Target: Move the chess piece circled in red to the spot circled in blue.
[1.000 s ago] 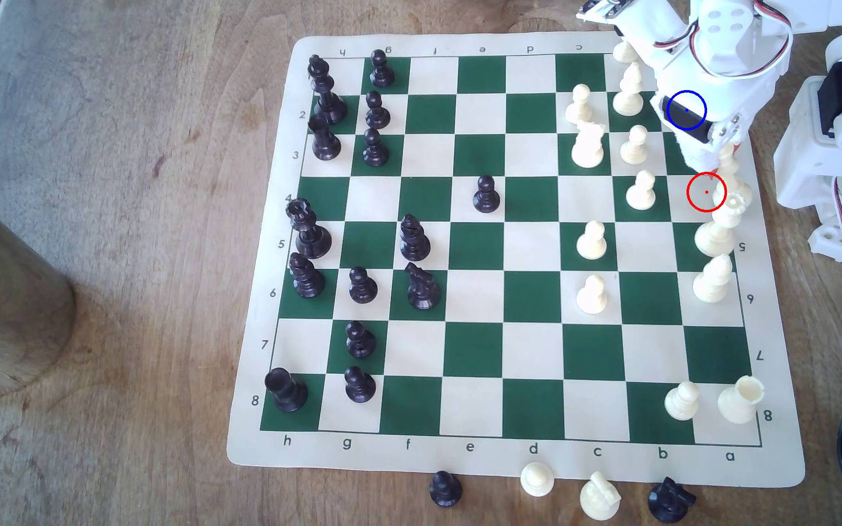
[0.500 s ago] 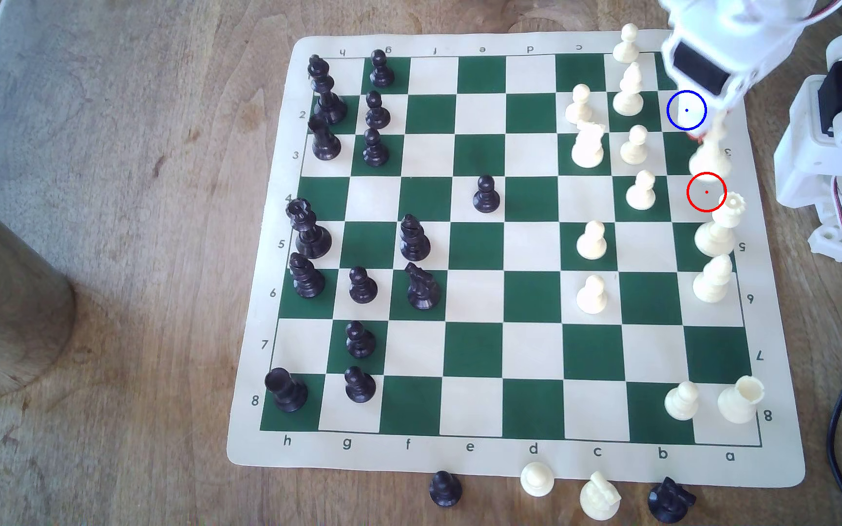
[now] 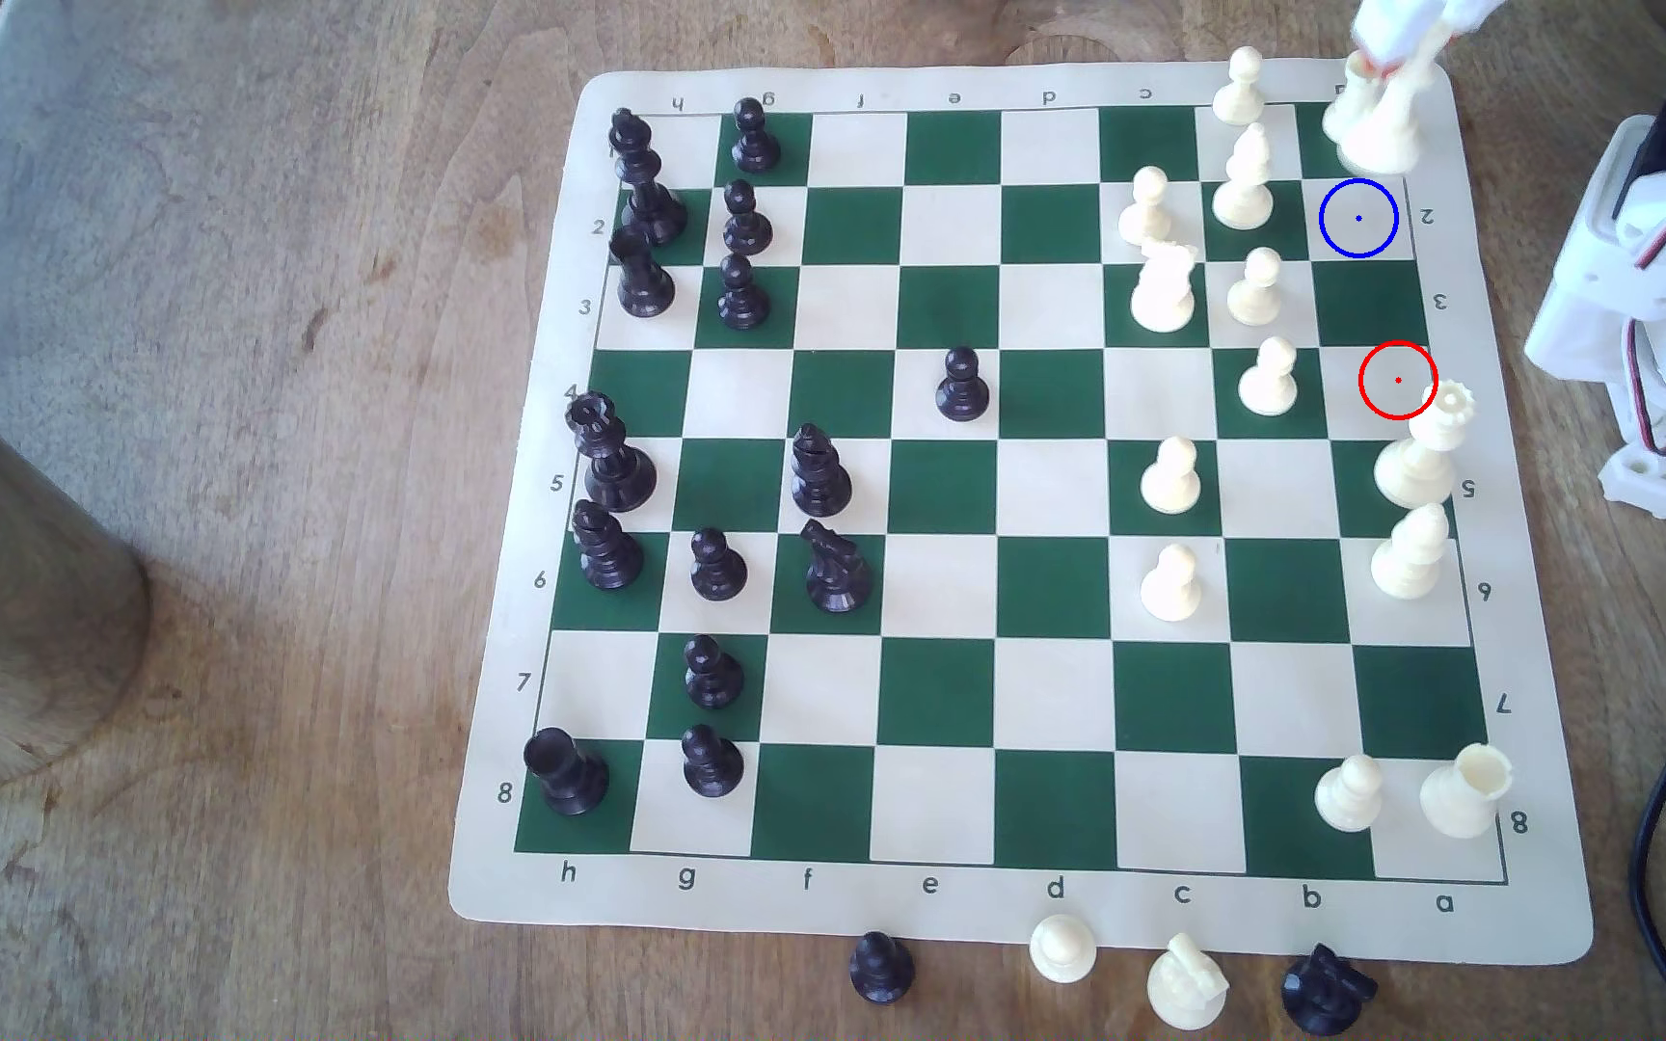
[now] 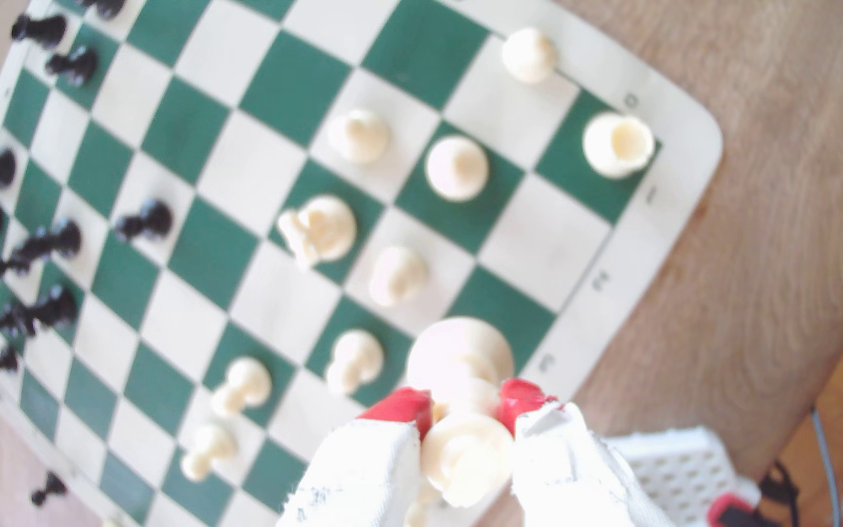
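Exterior view: the king (image 3: 1385, 135) hangs in the fingers (image 3: 1388, 65) and appears just beyond the blue-ringed square (image 3: 1358, 218), on the side away from the red-ringed square (image 3: 1398, 380). It looks raised off the mat (image 3: 1009, 906). Its base seems to sit over the blue-ringed square and only looks shifted toward the corner, but the cream shapes there blur together, so the exact footing cannot be told.

Wrist view: the red-tipped fingers (image 4: 401, 405) are clamped on the king (image 4: 460, 354) high on its slim body. The wide base points down toward the mat and the head sits back between the white finger shells.

Why held so (judgement): a grip near the top keeps the fingers above the neighbouring cream pieces. These are the rook (image 4: 617, 144) on the corner square beside the blue-ringed square, and the bishop (image 3: 1245, 185) one square across from it. Carrying the piece high lets the broad base pass over their tops. The red-ringed square is bare, so the pickup is done. The king appears to be over its target, so what remains is lowering.

King's look: cream-white plastic, glossy, with a narrow waisted stem and a round flat base wider than any pawn's. The finial is too blurred to make out. It hangs roughly upright with a slight lean.

Risk (judgement): the base could clip the rook on descent.
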